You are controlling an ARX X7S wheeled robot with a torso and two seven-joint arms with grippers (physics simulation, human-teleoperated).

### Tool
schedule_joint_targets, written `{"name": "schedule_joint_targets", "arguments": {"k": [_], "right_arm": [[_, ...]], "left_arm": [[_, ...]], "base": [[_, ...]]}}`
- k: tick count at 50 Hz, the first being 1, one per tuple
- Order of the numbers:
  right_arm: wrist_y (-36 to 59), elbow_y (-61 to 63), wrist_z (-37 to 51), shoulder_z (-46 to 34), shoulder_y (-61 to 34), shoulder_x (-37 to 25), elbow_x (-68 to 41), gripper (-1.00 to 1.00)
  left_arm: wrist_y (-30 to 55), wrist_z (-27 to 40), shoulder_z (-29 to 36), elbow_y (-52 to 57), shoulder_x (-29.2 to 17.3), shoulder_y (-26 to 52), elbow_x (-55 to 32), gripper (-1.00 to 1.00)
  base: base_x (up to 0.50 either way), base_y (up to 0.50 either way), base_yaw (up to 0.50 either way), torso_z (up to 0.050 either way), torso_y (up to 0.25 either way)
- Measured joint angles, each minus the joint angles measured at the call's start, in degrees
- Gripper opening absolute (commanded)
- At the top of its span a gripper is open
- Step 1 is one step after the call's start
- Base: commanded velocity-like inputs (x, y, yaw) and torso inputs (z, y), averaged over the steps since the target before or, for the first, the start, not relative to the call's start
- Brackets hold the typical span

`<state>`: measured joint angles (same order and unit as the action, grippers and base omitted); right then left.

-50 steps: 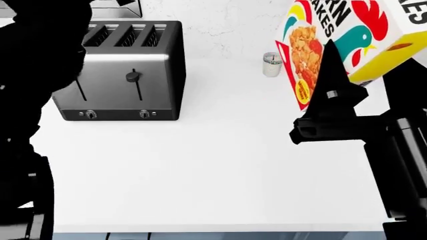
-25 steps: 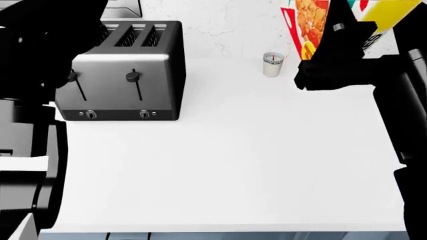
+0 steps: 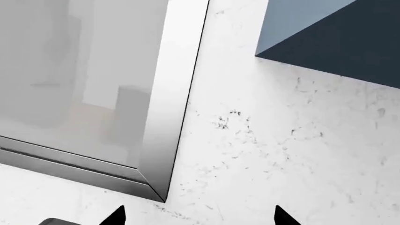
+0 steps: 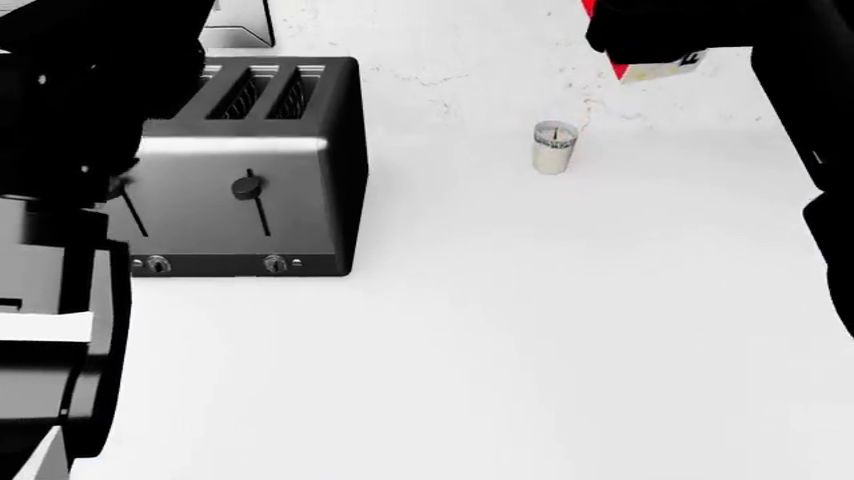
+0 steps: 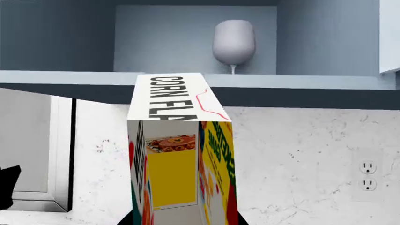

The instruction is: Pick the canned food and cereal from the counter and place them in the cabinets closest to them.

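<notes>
Cereal [image 5: 180, 159] fills centre of your right wrist view, upright, clamped at base by right gripper [image 5: 181, 220], just below open cabinet [image 5: 194, 42] holding wine glass [image 5: 233, 42]. Head view: only box corner at top edge, candle [image 4: 554, 147] and toaster [image 4: 254, 165] on counter [image 4: 534, 330]. Left gripper [image 3: 196, 218] spread wide, holding nothing, facing wall.

Matte black, blocky arms; left claw [image 3: 196, 216] with pointed black tips.

Upright yellow cereal [image 5: 178, 154] box held just below open cabinet [image 5: 194, 37].
</notes>
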<state>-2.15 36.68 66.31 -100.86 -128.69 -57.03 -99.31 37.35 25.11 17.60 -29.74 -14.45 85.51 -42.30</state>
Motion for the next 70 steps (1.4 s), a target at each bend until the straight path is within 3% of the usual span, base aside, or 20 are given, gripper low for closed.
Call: {"name": "schedule_joint_targets", "arguments": {"k": [40, 45, 70], "right_arm": [[3.55, -4.64, -2.8, 2.09, 2.91, 2.97, -2.55, -1.0], [3.56, -4.28, -2.57, 2.47, 3.22, 2.69, -2.48, -1.0], [1.21, 13.25, 13.02, 5.32, 3.81, -2.67, -1.69, -1.0]], "left_arm": [[0.88, 0.38, 1.28, 2.29, -1.01, 0.45, 0.13, 1.0], [0.95, 0.44, 1.35, 2.52, -1.03, 0.36, 0.04, 1.0], [1.68, 0.98, 2.02, 5.11, -1.51, -0.36, -0.34, 1.0]], "base": [[0.5, 0.0, 0.0, 0.0, 0.001], [0.0, 0.0, 0.0, 0.0, 0.0], [0.0, 0.0, 0.0, 0.0, 0.0]]}}
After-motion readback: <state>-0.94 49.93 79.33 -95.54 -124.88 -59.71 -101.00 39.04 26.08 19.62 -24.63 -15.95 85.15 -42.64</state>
